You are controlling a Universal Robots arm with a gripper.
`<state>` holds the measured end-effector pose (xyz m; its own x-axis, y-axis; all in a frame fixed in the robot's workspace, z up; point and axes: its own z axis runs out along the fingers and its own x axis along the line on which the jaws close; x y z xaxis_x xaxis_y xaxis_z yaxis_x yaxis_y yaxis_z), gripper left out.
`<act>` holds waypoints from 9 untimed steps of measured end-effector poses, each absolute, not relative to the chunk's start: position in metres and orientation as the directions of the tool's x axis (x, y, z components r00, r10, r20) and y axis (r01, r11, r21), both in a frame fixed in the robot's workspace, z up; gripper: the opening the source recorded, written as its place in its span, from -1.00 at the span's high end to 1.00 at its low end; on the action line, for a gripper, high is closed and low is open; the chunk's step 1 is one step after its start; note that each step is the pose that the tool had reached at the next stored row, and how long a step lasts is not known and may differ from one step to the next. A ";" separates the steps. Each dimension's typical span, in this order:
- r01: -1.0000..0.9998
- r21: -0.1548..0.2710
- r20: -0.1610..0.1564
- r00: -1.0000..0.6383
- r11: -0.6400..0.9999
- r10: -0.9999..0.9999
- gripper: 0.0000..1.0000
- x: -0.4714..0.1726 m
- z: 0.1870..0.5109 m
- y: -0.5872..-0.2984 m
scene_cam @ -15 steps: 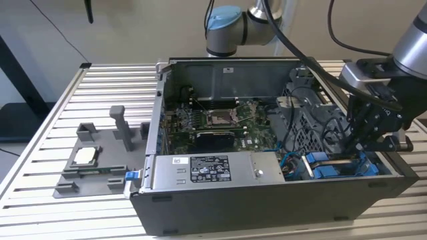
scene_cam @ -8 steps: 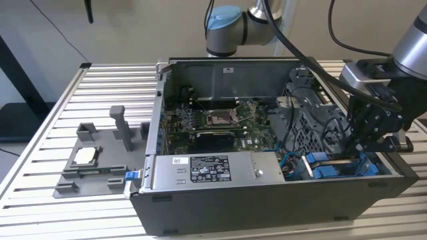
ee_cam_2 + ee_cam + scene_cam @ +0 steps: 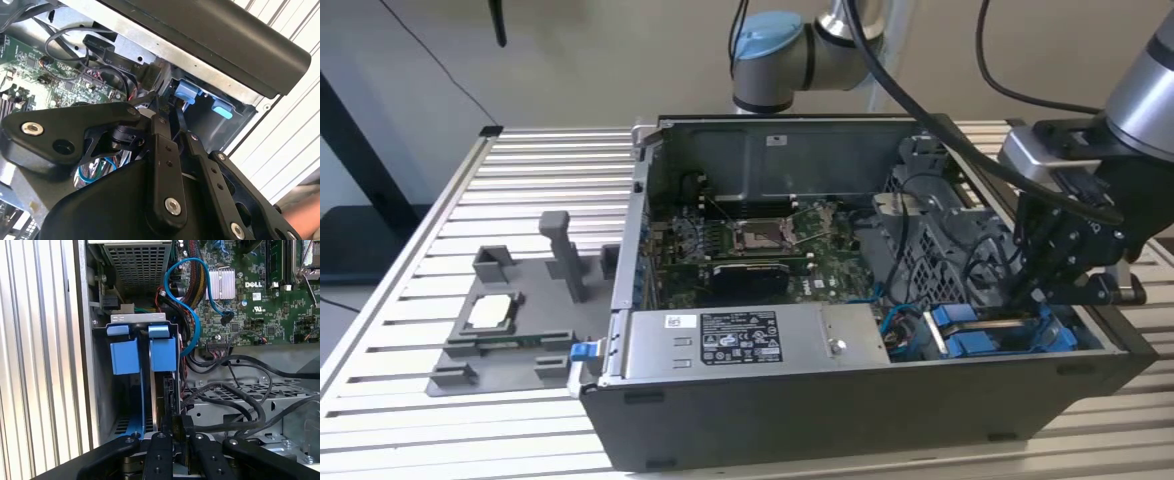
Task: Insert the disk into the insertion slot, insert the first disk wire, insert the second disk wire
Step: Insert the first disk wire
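Wiring the disk (image 3: pixel 163 354) appears to be the step in hand. The disk stands on edge in its slot in the drive bay, at the corner of the case (image 3: pixel 854 420) toward the exterior view's right, so the insertion step reads as done. Which of the two wires is concerned cannot be told.

Claw state: the claw (image 3: pixel 177 434) is closed. Its fingers (image 3: pixel 159 454) pinch a small black block, judged to be a wire connector (image 3: pixel 177 422). In the first wrist view the connector sits in line with the disk's dark edge and close to it. Whether it touches the port cannot be told. In the exterior view the claw (image 3: pixel 1054 295) hangs inside the case, just above the blue carriers.

Requirements for the next move, as a judgement:
- Keep the connector square to the disk's edge.
- Push straight along the slot, with light force.
- Mind the black cables (image 3: pixel 240 390) and the blue cable (image 3: pixel 192 305), which lie just beside the bay and could snag.

Disk appearance: a bright blue carrier with a tab at its end, and a thin dark body seen edge-on behind it. A second carrier (image 3: pixel 124 356) stands just beside it, nearer the case wall. The disk is the one nearer the board (image 3: pixel 260 305). The case rests on a slatted desk (image 3: pixel 520 180).
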<state>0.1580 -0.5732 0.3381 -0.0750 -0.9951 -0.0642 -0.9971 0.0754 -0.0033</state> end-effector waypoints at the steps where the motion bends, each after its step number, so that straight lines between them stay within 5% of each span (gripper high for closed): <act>1: -0.997 -0.003 -0.064 -0.075 0.075 -0.995 0.62 0.158 0.338 -0.573; 9: -0.997 -0.003 -0.064 -0.075 0.075 -0.995 0.62 0.158 0.334 -0.573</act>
<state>0.1581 -0.5732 0.3342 -0.0749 -0.9951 -0.0639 -0.9972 0.0753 -0.0035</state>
